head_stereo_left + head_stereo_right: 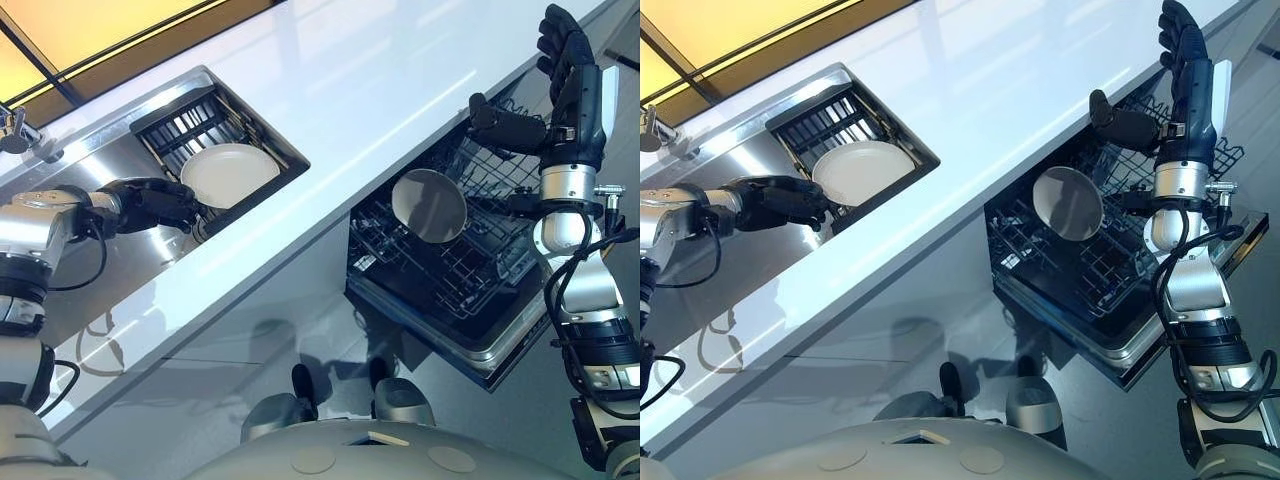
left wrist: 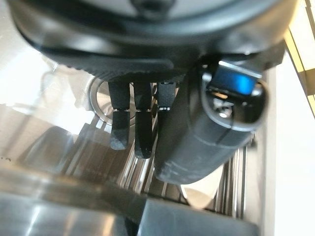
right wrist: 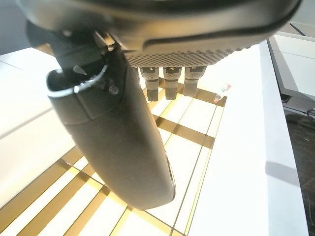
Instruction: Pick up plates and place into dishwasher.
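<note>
A white countertop (image 1: 400, 80) surrounds a steel sink (image 1: 130, 270) with a black rack (image 1: 185, 125) inside.

You see the white plate (image 1: 232, 172) in the sink rack (image 1: 175, 125) with its near rim behind the left hand (image 1: 150, 203) — whether the two touch cannot be told. The tap (image 1: 15, 130) is cut off at the picture's edge. The grey plate (image 1: 428, 205) in the dishwasher rack (image 1: 450, 280) has its foot lost among the wires — and the right hand (image 1: 575, 100) covers part of that rack's far side.
</note>
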Motion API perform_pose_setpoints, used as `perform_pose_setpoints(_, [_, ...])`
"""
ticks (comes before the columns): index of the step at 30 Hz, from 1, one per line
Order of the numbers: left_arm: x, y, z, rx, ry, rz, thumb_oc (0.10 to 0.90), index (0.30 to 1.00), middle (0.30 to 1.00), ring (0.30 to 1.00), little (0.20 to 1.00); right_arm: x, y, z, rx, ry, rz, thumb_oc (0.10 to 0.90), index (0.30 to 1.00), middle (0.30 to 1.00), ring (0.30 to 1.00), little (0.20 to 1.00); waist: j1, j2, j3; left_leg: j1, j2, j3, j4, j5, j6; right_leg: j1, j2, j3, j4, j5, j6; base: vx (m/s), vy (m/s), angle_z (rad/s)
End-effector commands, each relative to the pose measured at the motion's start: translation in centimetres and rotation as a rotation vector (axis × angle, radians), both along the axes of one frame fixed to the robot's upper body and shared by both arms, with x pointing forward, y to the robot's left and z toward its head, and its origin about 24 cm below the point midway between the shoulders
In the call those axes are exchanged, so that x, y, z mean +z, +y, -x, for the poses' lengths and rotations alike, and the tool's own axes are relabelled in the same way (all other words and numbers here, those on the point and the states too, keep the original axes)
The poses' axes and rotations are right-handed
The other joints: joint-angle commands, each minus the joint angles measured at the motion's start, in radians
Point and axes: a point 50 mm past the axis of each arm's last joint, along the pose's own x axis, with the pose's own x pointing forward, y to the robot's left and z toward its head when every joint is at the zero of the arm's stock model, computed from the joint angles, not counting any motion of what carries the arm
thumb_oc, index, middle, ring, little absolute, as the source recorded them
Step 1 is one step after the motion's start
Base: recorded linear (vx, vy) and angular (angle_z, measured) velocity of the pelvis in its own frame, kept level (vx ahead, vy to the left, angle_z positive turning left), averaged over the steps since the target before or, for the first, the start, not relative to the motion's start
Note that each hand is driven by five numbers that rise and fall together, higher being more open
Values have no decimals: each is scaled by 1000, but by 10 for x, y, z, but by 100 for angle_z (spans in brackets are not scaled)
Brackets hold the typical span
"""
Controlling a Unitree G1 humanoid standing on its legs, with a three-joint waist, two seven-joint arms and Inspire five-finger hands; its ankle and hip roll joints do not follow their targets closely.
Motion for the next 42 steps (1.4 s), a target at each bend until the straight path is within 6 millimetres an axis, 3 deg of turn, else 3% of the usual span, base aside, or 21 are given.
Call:
perform_pose_setpoints(1, [35,-31,-24,-125,-236,112,229,411,411,411,329,65,17,11,103,-326,38,800,900,900,900,900,-29,32,-105,-9,-62,-46,39,-127,36,-30,104,-42,84,-87,32,0,0,0])
perform_pose_setpoints(2, [37,-33,-26,-121,-256,98,696,811,811,811,796,64,17,10,108,-324,36,800,900,900,900,900,-31,32,-107,-8,-62,-46,39,-127,35,-30,104,-42,85,-87,32,0,0,0])
perform_pose_setpoints(3, [39,-33,-28,-107,-274,91,800,900,900,900,900,64,17,10,111,-323,35,800,900,900,900,900,-33,32,-108,-8,-62,-46,39,-126,35,-31,104,-42,85,-87,31,0,0,0])
perform_pose_setpoints(8, [59,-19,-37,97,-472,-46,800,900,900,900,900,63,19,9,116,-312,35,800,900,900,900,900,-38,27,-113,-7,-61,-43,36,-125,35,-32,103,-42,86,-89,31,0,0,0])
perform_pose_setpoints(11, [85,3,-34,205,-610,-286,800,900,900,900,900,62,15,9,103,-306,32,800,900,900,900,900,-35,22,-118,-9,-61,-40,34,-123,34,-33,103,-44,80,-84,31,0,0,0])
perform_pose_setpoints(13, [113,21,-25,275,-736,-603,800,900,900,900,900,63,10,10,93,-303,30,800,900,900,900,900,-31,19,-121,-10,-62,-41,32,-121,32,-34,104,-44,73,-79,29,0,0,0])
perform_pose_setpoints(15, [128,29,-18,289,-795,-733,800,900,900,900,900,64,7,12,89,-304,29,800,900,900,900,900,-30,18,-121,-10,-63,-40,30,-120,31,-34,105,-44,69,-77,28,-5,0,-3])
perform_pose_setpoints(17, [156,42,2,336,-929,-876,800,900,900,900,900,63,-1,19,76,-305,25,800,900,900,900,900,-24,16,-119,-13,-63,-40,30,-117,28,-36,104,-44,65,-73,25,-28,12,-10])
perform_pose_setpoints(18, [171,42,15,337,-1034,-911,800,900,900,900,900,60,-9,25,64,-307,20,800,900,900,900,900,-17,14,-116,-14,-61,-39,30,-116,26,-36,104,-44,64,-72,25,-36,19,-11])
perform_pose_setpoints(19, [173,41,20,339,-1073,-901,800,900,900,900,900,58,-12,28,58,-307,17,800,900,900,900,900,-13,13,-114,-15,-60,-40,31,-115,25,-36,104,-43,65,-73,23,-35,19,-10])
perform_pose_setpoints(25, [151,17,35,287,-1180,-858,800,900,900,900,900,46,-12,32,44,-298,5,800,900,900,900,900,4,6,-110,-14,-56,-46,33,-114,23,-35,107,-43,77,-80,18,-14,4,-7])
perform_pose_setpoints(33, [132,-11,26,197,-1178,-853,800,900,900,900,900,46,-3,25,33,-284,-7,800,900,900,900,900,6,1,-112,-10,-55,-51,30,-110,21,-37,105,-47,84,-80,19,0,0,0])
perform_pose_setpoints(39, [124,-16,20,90,-1105,-941,800,900,900,900,900,42,-5,26,27,-269,-13,800,900,900,900,900,1,2,-113,-9,-56,-46,26,-109,21,-40,102,-50,84,-77,24,0,0,0])
perform_pose_setpoints(42, [122,-21,19,33,-1068,-902,800,900,900,900,900,40,-6,26,25,-259,-17,800,900,900,900,900,2,4,-111,-9,-55,-45,27,-109,20,-43,101,-50,85,-75,26,0,0,0])
